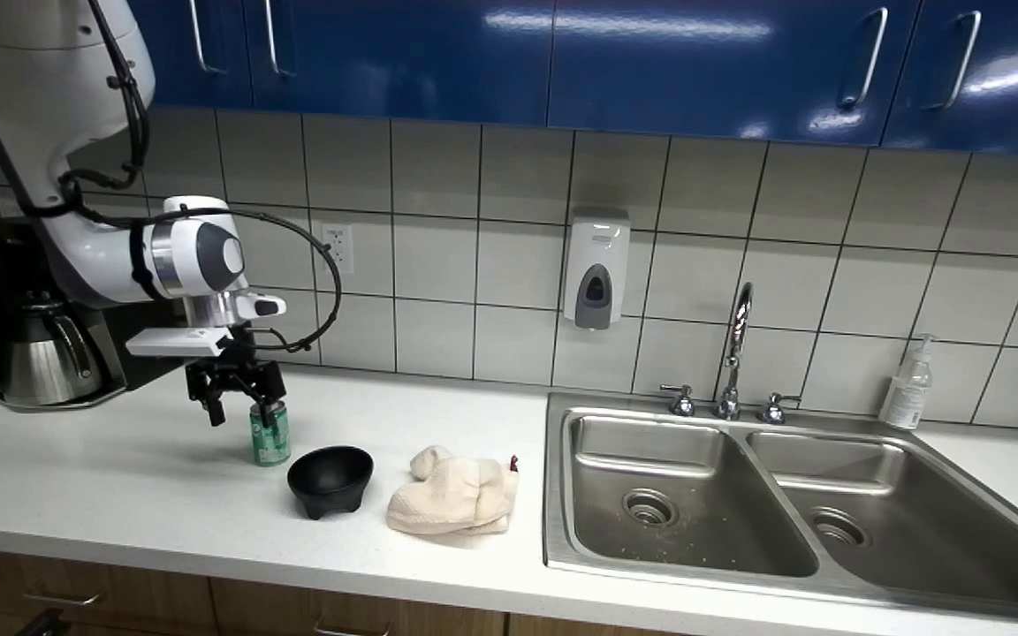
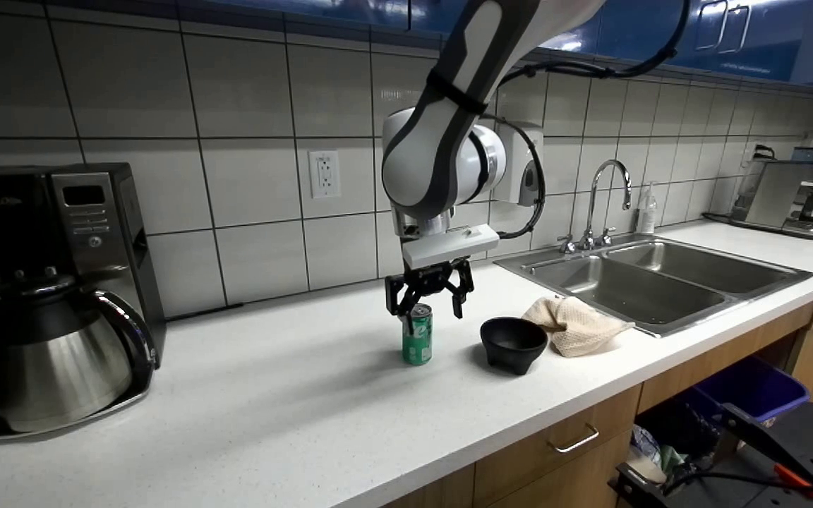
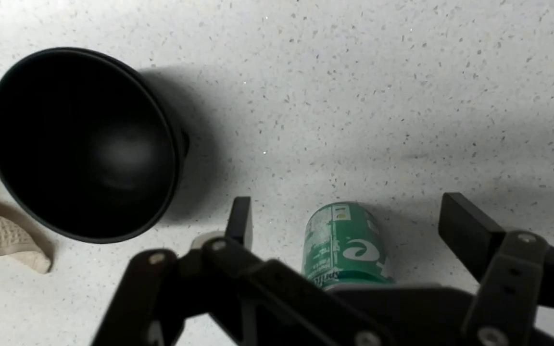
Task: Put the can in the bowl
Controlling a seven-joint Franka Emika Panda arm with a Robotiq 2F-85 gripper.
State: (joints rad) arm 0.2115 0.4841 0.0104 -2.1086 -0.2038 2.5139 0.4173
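Observation:
A green Sprite can stands upright on the white counter; it also shows in an exterior view and in the wrist view. A black footed bowl stands close beside it, also seen in an exterior view. In the wrist view the bowl is at upper left and looks empty. My gripper is open, pointing down around the can's upper part. In the wrist view the fingers are on either side of the can with gaps. The gripper body hides the can's top there.
A beige cloth lies beside the bowl, on the side away from the can. A double steel sink with a faucet lies beyond the cloth. A coffee maker with a steel carafe stands at the counter's other end.

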